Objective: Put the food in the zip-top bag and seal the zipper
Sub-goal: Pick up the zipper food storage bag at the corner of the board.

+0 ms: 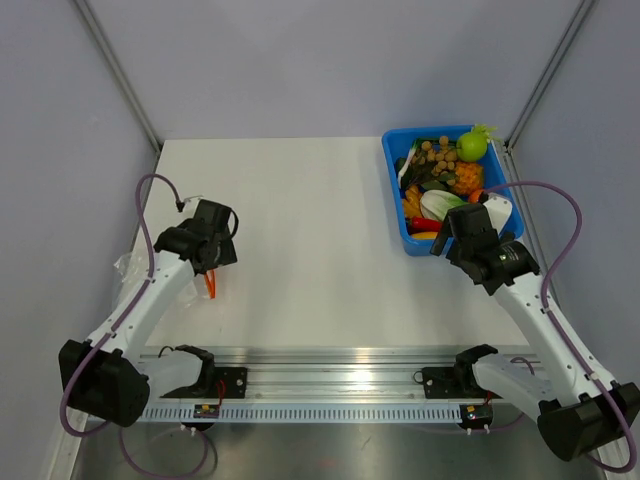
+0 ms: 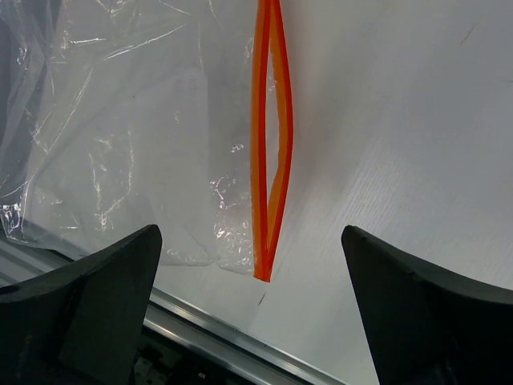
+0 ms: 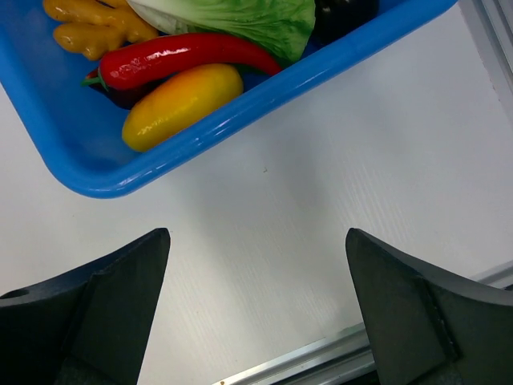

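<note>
While the left tool point(image 2: 250, 241) is hovering over the zip-top bag point(image 2: 120, 144) — zipper point(image 2: 258, 160) running straight ahead — the right tool point(image 3: 258, 237) is facing the food point(image 3: 180, 100) in the bin point(image 3: 48, 120), both wide open and empty.

Bag at 9 o'clock, bin at 2 o'clock on the desk point(image 1: 300, 240).
The zip-top bag point(image 1: 130, 268) lies at the desk's left edge, with its zipper point(image 2: 258, 160) along the bag's 3 o'clock side, below the left claw point(image 1: 208, 262). The bin point(image 1: 392, 180) sits in the far right corner with the food point(image 1: 445, 175) piled inside it. The right claw point(image 1: 455, 235) hangs at the bin's 6 o'clock rim, well apart from the bag.
</note>
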`<state>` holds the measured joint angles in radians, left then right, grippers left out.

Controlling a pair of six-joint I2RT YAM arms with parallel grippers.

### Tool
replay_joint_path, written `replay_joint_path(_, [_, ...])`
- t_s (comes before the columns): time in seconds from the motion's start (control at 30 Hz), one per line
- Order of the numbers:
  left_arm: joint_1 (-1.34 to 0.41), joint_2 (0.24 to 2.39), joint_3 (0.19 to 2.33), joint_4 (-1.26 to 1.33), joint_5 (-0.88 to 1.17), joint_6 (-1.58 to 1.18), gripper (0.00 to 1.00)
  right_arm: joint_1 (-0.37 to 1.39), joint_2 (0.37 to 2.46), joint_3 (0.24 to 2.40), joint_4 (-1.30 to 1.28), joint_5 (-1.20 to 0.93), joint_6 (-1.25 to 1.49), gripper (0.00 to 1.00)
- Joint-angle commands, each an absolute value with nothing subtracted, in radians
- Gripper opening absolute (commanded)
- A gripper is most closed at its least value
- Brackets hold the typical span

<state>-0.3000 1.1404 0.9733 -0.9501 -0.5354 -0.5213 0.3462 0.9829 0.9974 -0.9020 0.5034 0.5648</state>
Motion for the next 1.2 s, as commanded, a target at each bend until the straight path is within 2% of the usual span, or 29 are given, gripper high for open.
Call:
replay_joint_path(0.0, [-0.298, 1.163, 0.977, -0.914, -0.557, -0.538, 0.99, 0.351, 0.939, 0.98, -0.867, 0.482, 0.589, 0.99])
replay_joint_path(0.37, [-0.299, 1.279, 1.035, -0.96, -0.566, -0.546, 0.99, 0.351, 0.893, 0.93, -0.805, 0.398, 0.568, 0.99])
replay_joint_path(0.5, [-0.302, 1.328, 1.035, -0.934, -0.623, -0.558, 0.83, 0.351, 0.917, 0.945, -0.808, 0.376, 0.563, 0.99])
replay_joint_path(0.6, [-0.301, 1.393, 1.063, -0.966, -0.715, -0.597, 0.79, 0.351, 0.913, 0.942, -0.81, 0.379, 0.566, 1.0])
replay_joint_path(0.97, [-0.291, 1.546, 1.103, -1.064, -0.834, -0.716, 0.7, 0.351, 0.916, 0.927, -0.785, 0.353, 0.558, 1.0])
replay_joint_path(1.17, [-0.239, 1.545, 1.085, -1.048, -0.792, -0.693, 0.62, 0.351, 0.916, 0.917, -0.782, 0.348, 0.557, 1.0])
